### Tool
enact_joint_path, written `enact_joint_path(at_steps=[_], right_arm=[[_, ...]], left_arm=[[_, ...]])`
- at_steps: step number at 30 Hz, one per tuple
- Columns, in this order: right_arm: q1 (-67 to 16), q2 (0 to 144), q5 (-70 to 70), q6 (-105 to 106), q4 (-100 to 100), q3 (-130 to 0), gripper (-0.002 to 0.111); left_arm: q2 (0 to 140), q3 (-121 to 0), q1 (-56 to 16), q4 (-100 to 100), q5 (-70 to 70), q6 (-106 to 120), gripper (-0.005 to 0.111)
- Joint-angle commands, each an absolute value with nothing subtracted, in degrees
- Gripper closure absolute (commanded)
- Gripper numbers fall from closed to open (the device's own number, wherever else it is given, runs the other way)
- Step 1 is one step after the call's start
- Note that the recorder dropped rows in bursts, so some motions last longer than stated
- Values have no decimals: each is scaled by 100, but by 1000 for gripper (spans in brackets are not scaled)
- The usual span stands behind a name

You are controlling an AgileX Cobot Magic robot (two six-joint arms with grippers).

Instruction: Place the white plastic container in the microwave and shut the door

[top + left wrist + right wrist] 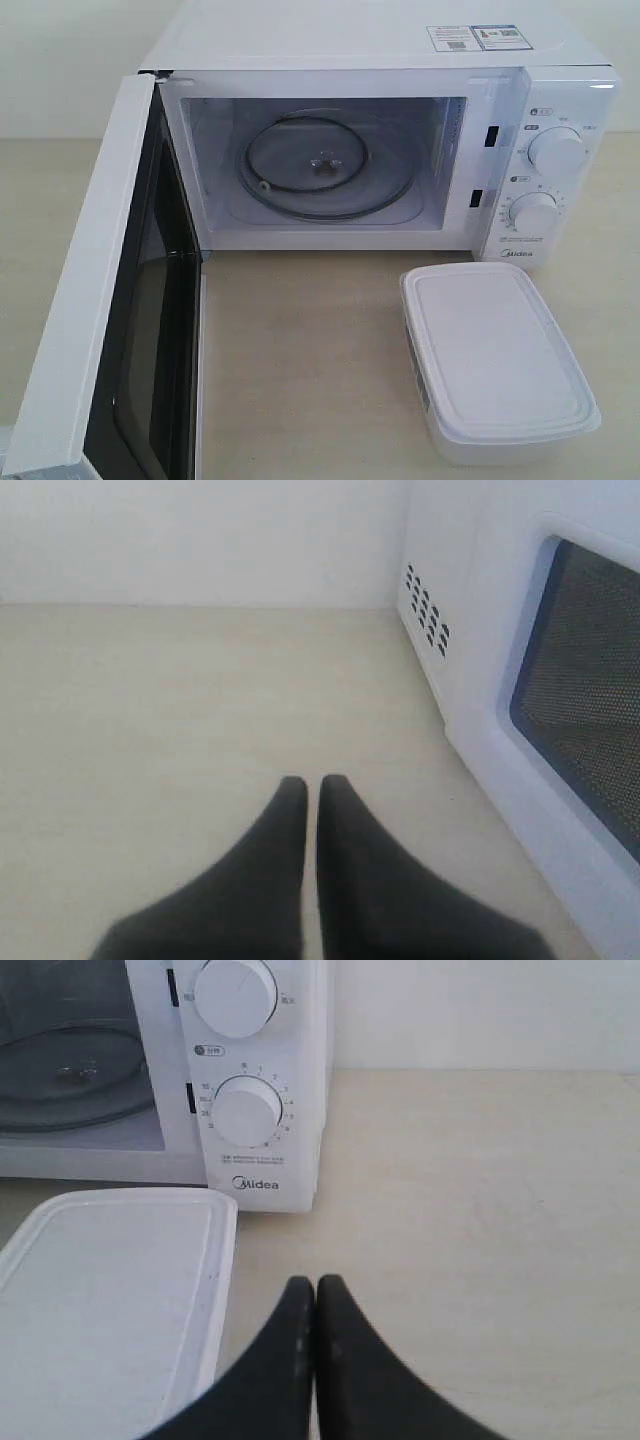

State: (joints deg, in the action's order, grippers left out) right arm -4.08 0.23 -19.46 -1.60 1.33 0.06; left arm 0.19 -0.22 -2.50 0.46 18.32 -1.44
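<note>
Lidded white plastic container (497, 360) on the counter (300, 350), just in front of the microwave (350, 40) dials. Swung wide, the door (100, 280). Pressed together: left claw (312, 780), right claw (316, 1282).

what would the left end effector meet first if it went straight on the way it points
Likely nothing near: bare table ahead, then the wall; the microwave sits off to one side. Depth is unclear.
</note>
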Motion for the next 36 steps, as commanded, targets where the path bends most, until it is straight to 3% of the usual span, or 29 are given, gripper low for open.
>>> enact_joint_path(at_steps=[1,12,19,27,30,36], right_arm=[[-396,0,-1916,-139,167,0,108],[-396,0,-1721,320,466,0,108],[-396,0,287,439,425,0,108],[-396,0,1112,305,404,0,108],[-396,0,2577,-1302,179,0,108],[-396,0,1823,-999,293,-1339,108]], left_arm=[[0,0,-238,50,1803,-192,102],[0,0,-238,50,1803,-192,102],[0,0,-238,50,1803,-192,102],[0,0,-238,50,1803,-192,102],[0,0,-238,50,1803,-192,102],[0,0,-238,50,1803,-192,102]])
